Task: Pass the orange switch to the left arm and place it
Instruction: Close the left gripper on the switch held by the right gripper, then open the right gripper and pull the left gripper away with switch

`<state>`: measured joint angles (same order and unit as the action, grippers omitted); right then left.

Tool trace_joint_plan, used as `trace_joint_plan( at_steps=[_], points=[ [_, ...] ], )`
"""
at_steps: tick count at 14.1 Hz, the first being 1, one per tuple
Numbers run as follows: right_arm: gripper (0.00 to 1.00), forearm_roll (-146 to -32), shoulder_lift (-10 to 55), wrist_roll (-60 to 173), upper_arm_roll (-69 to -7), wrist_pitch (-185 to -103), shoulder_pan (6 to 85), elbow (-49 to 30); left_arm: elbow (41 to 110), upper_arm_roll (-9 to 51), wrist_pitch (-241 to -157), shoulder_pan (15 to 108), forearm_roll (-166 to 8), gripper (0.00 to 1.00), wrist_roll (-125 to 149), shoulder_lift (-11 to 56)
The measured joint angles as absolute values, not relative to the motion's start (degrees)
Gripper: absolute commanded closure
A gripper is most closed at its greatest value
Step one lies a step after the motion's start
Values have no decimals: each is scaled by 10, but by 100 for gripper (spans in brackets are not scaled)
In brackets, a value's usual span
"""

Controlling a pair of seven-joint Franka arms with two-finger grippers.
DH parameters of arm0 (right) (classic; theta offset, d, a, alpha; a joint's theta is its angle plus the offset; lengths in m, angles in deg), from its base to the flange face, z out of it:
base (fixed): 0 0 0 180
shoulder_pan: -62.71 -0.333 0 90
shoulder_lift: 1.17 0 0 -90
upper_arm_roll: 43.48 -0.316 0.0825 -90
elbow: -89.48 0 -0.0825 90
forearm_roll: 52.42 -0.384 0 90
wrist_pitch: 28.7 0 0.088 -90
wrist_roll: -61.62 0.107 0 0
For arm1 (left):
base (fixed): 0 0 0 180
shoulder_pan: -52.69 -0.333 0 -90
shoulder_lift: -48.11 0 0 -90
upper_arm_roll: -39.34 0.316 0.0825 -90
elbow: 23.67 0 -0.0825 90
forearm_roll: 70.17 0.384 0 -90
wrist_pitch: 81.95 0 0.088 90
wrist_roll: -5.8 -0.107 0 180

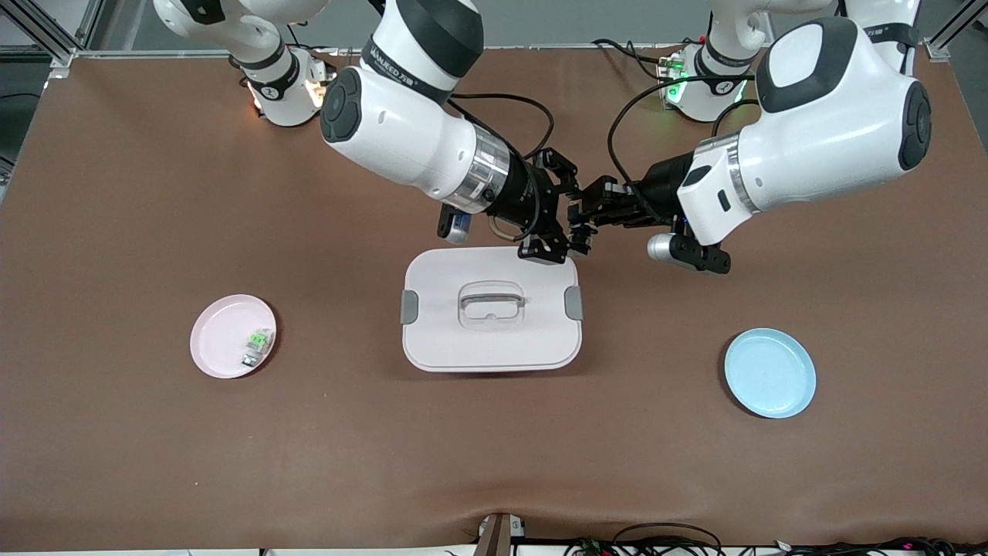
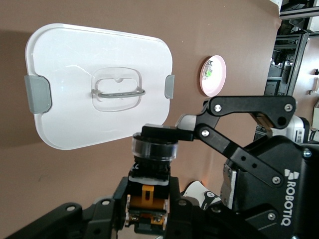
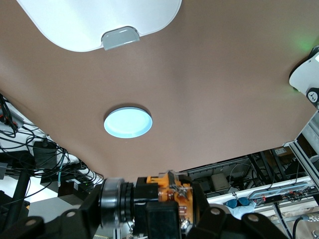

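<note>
The orange switch (image 1: 580, 234) is held in the air between both grippers, over the corner of the box (image 1: 463, 340) that lies farther from the front camera and toward the left arm's end. My left gripper (image 1: 584, 224) is shut on the switch's orange and black body (image 2: 148, 195). My right gripper (image 1: 570, 241) is opening around the switch lengthwise, one finger on its round ringed end and one on its orange end (image 3: 172, 191). In the left wrist view the right gripper's finger (image 2: 162, 133) lies on the switch's cap. The white box stands shut, with grey latches and handle.
A pink plate (image 1: 224, 340) with a small green-and-clear part (image 1: 260, 340) lies toward the right arm's end. An empty blue plate (image 1: 769, 373) lies toward the left arm's end, nearer the front camera than the box. The brown table (image 1: 494, 463) runs wide around them.
</note>
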<state>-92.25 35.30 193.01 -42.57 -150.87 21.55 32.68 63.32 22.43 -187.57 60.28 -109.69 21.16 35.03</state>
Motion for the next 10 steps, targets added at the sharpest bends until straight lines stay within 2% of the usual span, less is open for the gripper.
trace_joint_plan(
  at_steps=[7, 10],
  points=[
    [0, -922, 353, 1924, -422, -1514, 216, 330, 635, 228, -1876, 597, -1080, 100, 213, 345],
    [0, -922, 353, 1848, -419, -1472, 219, 334, 637, 228, -1875, 597, -1013, 100, 214, 338]
  ],
)
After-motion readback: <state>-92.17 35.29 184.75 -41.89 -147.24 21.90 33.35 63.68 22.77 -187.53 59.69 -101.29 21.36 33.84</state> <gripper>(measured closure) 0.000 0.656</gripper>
